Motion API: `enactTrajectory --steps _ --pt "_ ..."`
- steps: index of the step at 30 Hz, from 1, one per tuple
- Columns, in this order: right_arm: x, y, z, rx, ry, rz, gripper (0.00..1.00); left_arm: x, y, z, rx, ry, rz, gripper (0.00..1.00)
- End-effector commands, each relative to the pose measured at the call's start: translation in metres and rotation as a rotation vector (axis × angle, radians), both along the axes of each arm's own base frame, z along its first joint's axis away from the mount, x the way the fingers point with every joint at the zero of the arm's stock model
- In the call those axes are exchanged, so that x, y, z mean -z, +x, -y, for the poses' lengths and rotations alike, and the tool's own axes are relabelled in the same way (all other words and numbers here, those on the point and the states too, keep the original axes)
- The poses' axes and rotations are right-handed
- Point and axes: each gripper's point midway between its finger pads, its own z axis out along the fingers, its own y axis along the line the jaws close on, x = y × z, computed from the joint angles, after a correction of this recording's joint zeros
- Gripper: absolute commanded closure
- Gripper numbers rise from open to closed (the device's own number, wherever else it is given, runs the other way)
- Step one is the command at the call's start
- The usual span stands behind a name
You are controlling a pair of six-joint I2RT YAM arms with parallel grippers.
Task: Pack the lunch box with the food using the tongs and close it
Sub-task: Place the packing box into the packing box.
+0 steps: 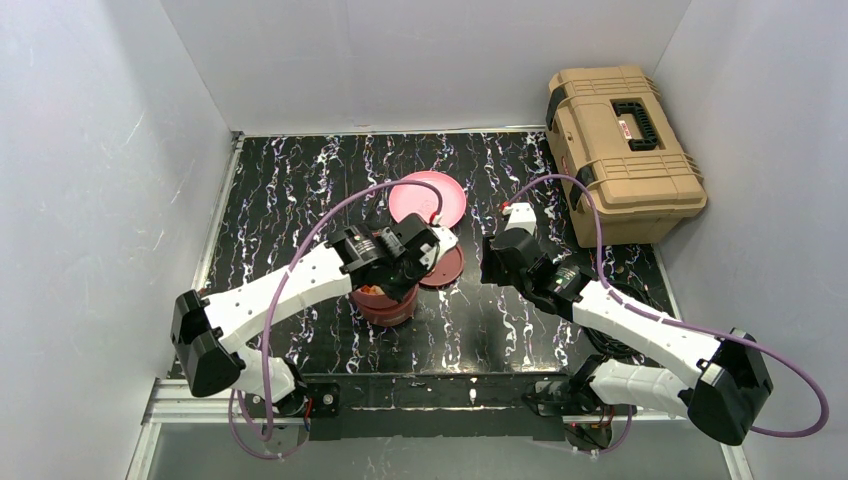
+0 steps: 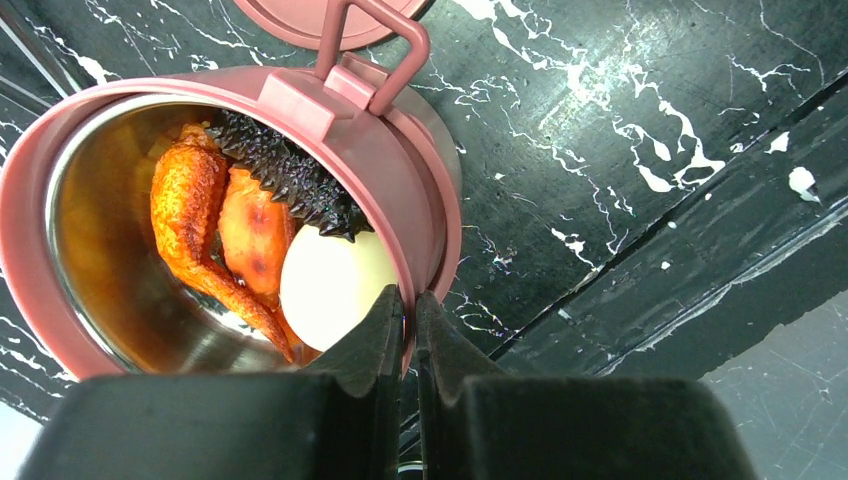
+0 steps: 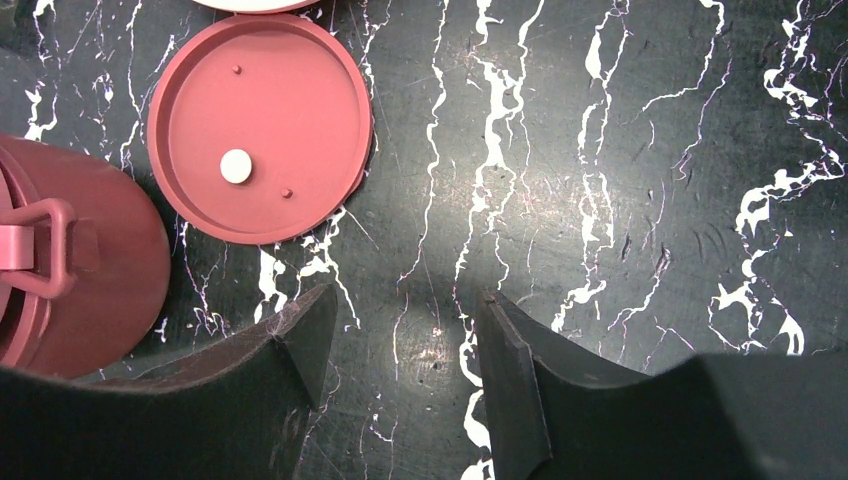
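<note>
My left gripper (image 2: 410, 305) pinches the lunch box (image 2: 405, 170) rim, likely lowering its upper part onto the lower one (food (image 2: 255, 235) inside). My right gripper (image 3: 400, 345) hangs released, lid (image 3: 262, 125) at ten o'clock.

High rear overview — two close downward wrist views — lunch box (image 1: 388, 310) in all.

1. There's the lunch box (image 2: 425, 190), dusty maroon outside, shiny steel inside.
2. Inside now: orange-red chunks (image 2: 190, 215), a white egg (image 2: 330, 285), a black spiky piece (image 2: 290, 180).
3. The bench (image 3: 620, 160) is black, veined white like marble.
4. The lid (image 3: 290, 100): maroon, pale dot.
</note>
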Motion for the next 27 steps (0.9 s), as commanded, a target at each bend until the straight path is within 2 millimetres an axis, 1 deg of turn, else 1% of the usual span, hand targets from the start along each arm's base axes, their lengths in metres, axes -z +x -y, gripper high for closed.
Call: enactTrajectory --steps 1,4,12,20,25,27 --pt "-0.008 0.008 -0.003 0.027 0.030 0.033 0.38 -0.007 0.001 0.005 -0.054 -0.002 0.038 1.00" --pt "-0.007 0.007 -0.004 0.023 0.036 0.029 0.38 -0.010 0.000 0.005 -0.081 -0.008 0.039 1.00" --pt "-0.001 0.005 -0.004 0.023 0.041 0.018 0.38 -0.015 -0.008 0.016 -0.098 -0.061 0.008 1.00" --pt "0.000 0.004 -0.004 0.023 0.039 0.014 0.38 -0.011 -0.011 0.014 -0.120 -0.035 0.001 1.00" --pt "0.002 0.004 -0.005 0.017 0.040 0.007 0.38 -0.006 -0.010 0.007 -0.128 0.016 0.007 1.00" --pt "0.002 0.004 -0.006 0.015 0.042 0.006 0.36 -0.006 -0.010 0.007 -0.130 0.019 0.004 1.00"
